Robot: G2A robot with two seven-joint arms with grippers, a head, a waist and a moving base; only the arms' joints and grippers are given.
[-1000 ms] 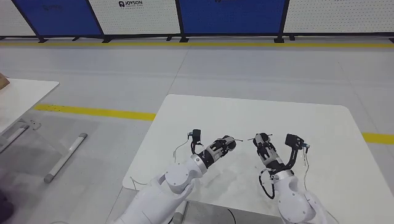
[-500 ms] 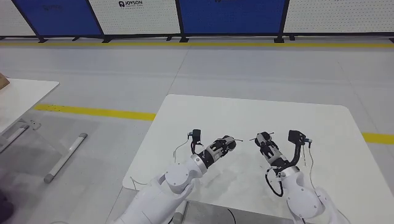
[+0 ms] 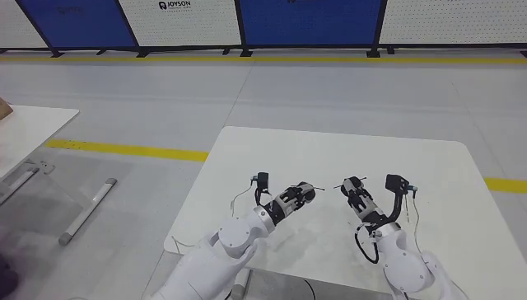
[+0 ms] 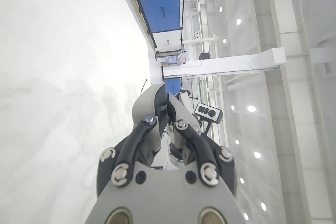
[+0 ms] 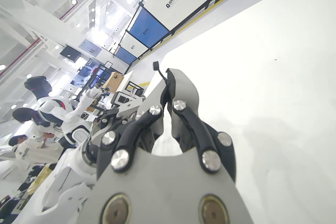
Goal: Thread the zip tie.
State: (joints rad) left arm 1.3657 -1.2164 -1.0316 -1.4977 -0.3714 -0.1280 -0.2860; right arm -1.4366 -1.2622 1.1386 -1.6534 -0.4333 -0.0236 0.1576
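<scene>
Over the table (image 3: 329, 147), left hand (image 3: 308, 189) and right hand (image 3: 347, 185) face off, each clenching its own zip tie (image 5: 156, 65).

Each white wall board (image 3: 174, 7) at the back of the room has a short dark word with a small round mark beside it. The blue wall board (image 3: 311, 7) has the same word, very faint. It is a maker's name.
</scene>
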